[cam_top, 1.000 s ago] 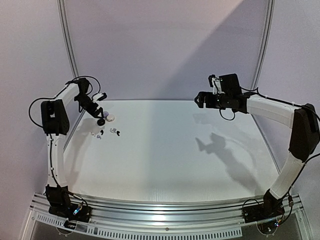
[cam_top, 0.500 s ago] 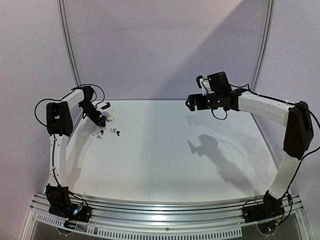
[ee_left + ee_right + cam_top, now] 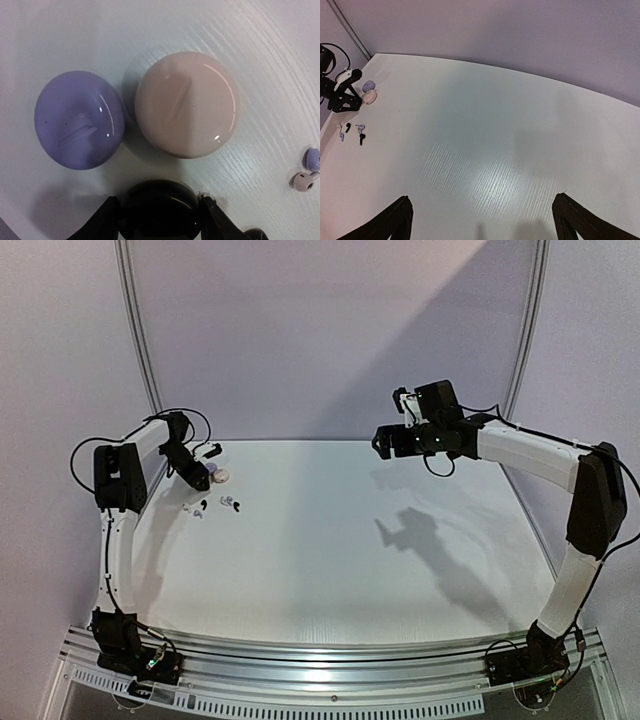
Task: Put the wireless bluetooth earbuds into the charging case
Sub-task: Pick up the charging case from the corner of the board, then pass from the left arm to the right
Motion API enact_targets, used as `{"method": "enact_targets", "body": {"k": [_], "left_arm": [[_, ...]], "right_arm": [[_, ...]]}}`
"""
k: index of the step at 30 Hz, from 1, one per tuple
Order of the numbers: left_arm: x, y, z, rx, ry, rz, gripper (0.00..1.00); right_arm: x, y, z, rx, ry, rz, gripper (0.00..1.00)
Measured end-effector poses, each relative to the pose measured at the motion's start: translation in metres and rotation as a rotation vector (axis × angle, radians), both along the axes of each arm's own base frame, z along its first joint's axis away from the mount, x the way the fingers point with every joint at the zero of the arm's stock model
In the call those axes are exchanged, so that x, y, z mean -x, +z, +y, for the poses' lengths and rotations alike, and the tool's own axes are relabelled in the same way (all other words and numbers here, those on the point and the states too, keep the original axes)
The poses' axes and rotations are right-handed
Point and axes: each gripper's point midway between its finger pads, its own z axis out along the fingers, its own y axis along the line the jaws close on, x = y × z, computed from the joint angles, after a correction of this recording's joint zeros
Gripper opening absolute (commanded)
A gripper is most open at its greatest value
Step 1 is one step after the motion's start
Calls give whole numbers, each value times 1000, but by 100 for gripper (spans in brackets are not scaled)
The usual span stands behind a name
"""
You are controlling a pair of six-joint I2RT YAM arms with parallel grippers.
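Scene: A white tabletop [image 3: 350, 540] with a robot arm at each near corner. All the small items cluster at about 10 o'clock in the overhead view.

Task progress: Early. No bud sits in a case yet. The earbuds [image 3: 228, 502] lie loose on the tabletop, and all three round cases look shut.

What is left: By the look of it, almost everything. A case has to be opened, then each bud picked up and seated.

Left end effector [image 3: 159, 221]: Clenched on the black charging case [image 3: 160, 202], with one finger against each side. The case sits at 6 o'clock in the left wrist view.

Other cases: A lavender case [image 3: 79, 120] sits at 10 o'clock from the black one and a pale pinkish-white case [image 3: 186, 104] at 1 o'clock. The two are just beside each other.

Earbuds relative to the left end effector: In the left wrist view a lavender bud [image 3: 312, 158] and a pale bud [image 3: 302, 181] lie together at the 3 o'clock edge, apart from the fingers. A dark shape cut off at 5 o'clock may be a black bud. Overhead, the buds are scattered at about 5 o'clock from the end effector, near it but not touching.

Right end effector [image 3: 482, 200]: Released and empty, with its fingers spread wide. It is raised at 1 o'clock overhead, well apart from the buds and cases.
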Motion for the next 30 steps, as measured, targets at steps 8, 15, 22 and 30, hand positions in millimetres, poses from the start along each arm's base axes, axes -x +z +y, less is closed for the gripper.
{"method": "enact_targets", "body": {"k": [8, 15, 22, 30], "left_arm": [[-2, 2, -2, 9, -2, -22, 47], [-1, 46, -8, 32, -19, -94, 46], [23, 214, -60, 10, -240, -470, 46], [121, 296, -214, 19, -748, -808, 46]], "right_arm": [[0, 1, 0, 2, -1, 4, 99], [-5, 25, 4, -58, -25, -6, 97], [-9, 87, 27, -276, -39, -34, 90], [19, 121, 97, -444, 120, 9, 81]]}}
